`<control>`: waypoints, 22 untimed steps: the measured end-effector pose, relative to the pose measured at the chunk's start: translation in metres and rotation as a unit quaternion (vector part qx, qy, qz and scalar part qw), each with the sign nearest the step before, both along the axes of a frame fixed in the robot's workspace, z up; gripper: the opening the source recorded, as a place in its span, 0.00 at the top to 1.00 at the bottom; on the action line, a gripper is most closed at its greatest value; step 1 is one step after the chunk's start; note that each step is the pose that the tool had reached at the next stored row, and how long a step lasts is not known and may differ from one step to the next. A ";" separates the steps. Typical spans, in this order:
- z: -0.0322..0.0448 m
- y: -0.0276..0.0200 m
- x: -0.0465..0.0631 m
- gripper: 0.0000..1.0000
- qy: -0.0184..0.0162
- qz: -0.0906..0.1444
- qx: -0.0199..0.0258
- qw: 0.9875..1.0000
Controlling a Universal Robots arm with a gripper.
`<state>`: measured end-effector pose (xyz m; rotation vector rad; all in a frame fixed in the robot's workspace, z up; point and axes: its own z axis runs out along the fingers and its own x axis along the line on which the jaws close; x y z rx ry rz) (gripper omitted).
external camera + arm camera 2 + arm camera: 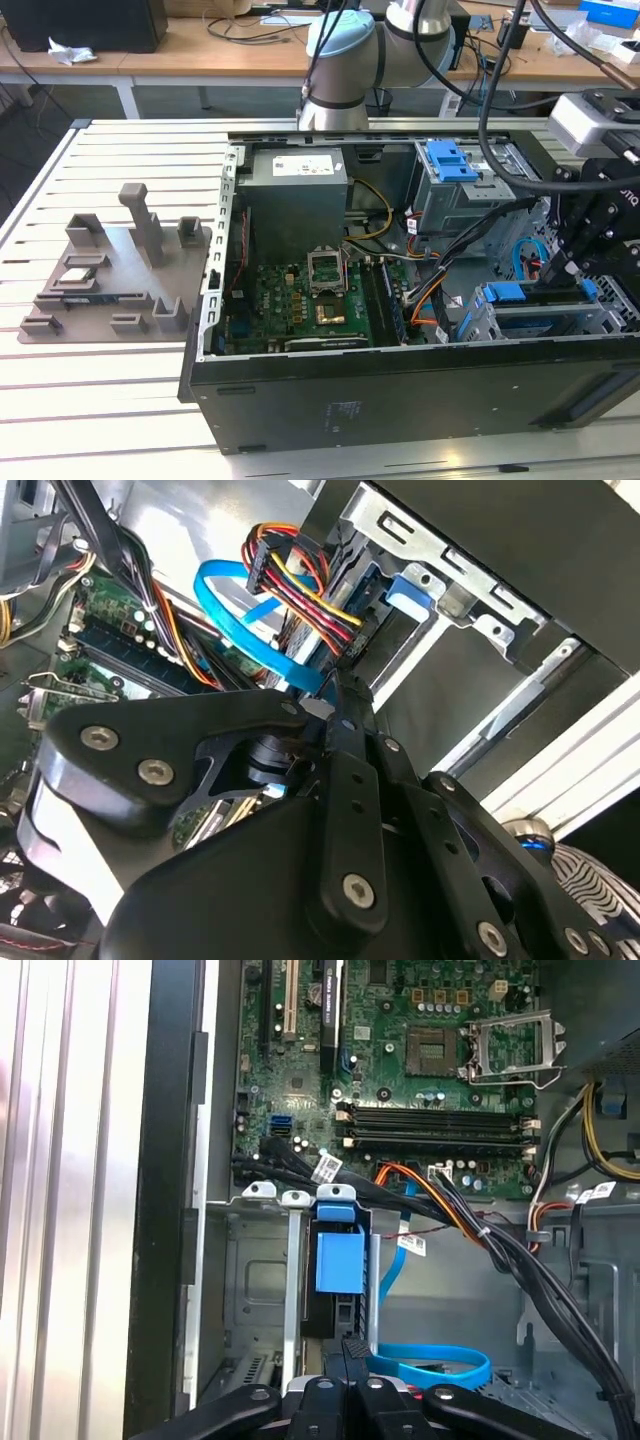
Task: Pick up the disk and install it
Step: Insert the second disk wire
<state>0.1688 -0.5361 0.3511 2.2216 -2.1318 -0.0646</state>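
Open PC case (400,400) on a slatted table (100,400). Robot arm reaching in from the far side, w/ black claw (553,268) down at the ext. view's right, near end of the case.

Claw tips (350,1342) look pressed together in both wrist views (345,690). Nothing seen btw them. Tips just at the end of the disk, maybe touching; can't tell for sure.

Disk (530,296) sitting in the silver drive bay at the near right corner of the case. Blue frame along its edge, lying flat. In the first wrist view, seen end-on as a blue piece (340,1260) in a dark slot.

Blue flat cable (430,1360) curled in a loop right beside the claw, also seen in the second wrist view (240,620). Bundle of red, yellow & black wires (300,580) close by.

Green motherboard (300,300) in the middle of the case, w/ a square chip socket (325,268) & long memory slots (435,1125). Grey power box (295,195) at the far left inside the case. Blue latch piece (450,160) on a grey cage at the far right.

Grey tray (110,270) w/ small holders on the table, well apart, at the ext. view's left of the case.
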 end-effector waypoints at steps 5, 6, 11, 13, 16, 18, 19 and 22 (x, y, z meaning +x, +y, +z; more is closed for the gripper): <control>-0.0006 -0.0084 0.000 0.89 0.000 0.000 0.008 1.000; -0.0009 -0.0084 0.000 0.89 0.000 0.000 0.011 1.000; -0.0025 -0.0084 0.001 0.89 0.001 0.000 0.015 1.000; -0.0030 -0.0084 0.001 0.89 0.001 0.000 0.015 1.000; -0.0039 -0.0083 0.001 0.89 0.001 0.000 0.016 1.000; -0.0042 -0.0084 0.001 0.89 0.001 0.000 0.016 1.000; -0.0043 -0.0082 0.001 0.89 0.001 0.000 0.016 1.000; -0.0045 -0.0036 0.001 0.89 0.001 0.000 0.016 1.000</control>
